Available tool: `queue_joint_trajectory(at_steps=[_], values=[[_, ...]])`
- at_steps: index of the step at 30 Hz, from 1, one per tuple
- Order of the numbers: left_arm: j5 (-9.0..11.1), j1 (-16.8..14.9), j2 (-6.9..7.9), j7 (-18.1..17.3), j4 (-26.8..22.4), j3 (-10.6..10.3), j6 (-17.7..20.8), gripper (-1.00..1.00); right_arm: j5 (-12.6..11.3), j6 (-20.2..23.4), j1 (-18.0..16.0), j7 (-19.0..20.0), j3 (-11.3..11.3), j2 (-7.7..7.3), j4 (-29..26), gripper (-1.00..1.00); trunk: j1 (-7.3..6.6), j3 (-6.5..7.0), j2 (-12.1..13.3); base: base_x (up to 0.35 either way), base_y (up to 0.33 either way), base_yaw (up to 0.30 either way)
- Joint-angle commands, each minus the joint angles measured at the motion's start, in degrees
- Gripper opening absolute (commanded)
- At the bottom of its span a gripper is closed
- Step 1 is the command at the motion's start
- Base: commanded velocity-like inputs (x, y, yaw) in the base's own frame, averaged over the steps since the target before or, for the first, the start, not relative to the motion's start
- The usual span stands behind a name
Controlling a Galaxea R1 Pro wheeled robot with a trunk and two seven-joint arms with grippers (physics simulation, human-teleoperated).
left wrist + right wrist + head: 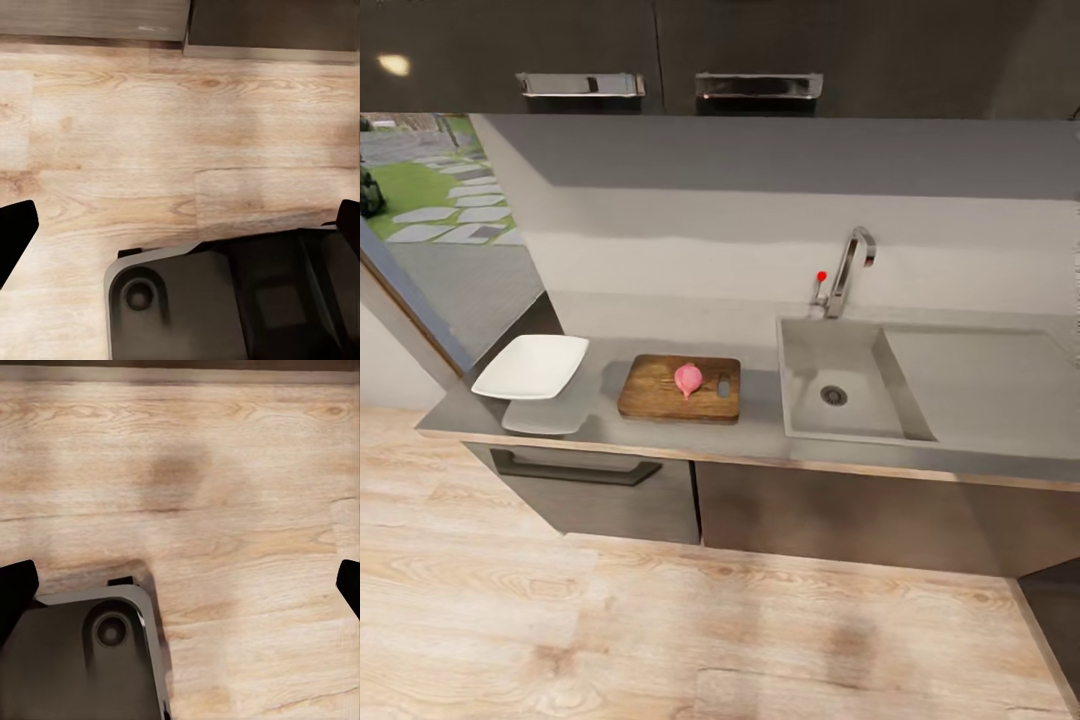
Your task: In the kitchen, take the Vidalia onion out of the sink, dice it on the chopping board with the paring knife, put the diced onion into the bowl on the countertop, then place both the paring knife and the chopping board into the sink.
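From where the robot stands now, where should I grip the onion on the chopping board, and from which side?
Take the pink onion around its round middle, coming straight down from above. It sits alone near the centre of the chopping board, so its sides are free for gripper fingers. Its narrower end points toward the board's front edge, so closing across the wider body would probably slip less. The oval slot lies just beside it.

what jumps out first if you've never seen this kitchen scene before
A pink onion sits on the brown chopping board in the middle of the grey countertop; it is the one bright thing there. Left of the board stands a white squarish bowl, and to the right is the grey sink with a chrome tap and red knob behind it. Both wrist views look down at the light wood floor.
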Motion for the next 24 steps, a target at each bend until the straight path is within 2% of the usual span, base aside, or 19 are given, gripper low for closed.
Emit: queue_joint_trajectory(at_steps=[1, 24], values=[[0.4, 0.0, 0.03, -0.3, 0.0, -0.1, 0.0, 1.00, 0.5, -0.3, 0.0, -0.2, -0.1, 0.06, 0.0, 1.00, 0.04, 0.01, -0.1, 0.042, -0.051, -0.117], [0.4, 0.0, 0.01, -0.3, 0.0, -0.1, 0.0, 1.00, 0.5, -0.7, 0.0, -0.2, -0.1, 0.06, 0.1, 1.00, 0.04, 1.76, -0.1, 0.005, -0.006, -0.183]])
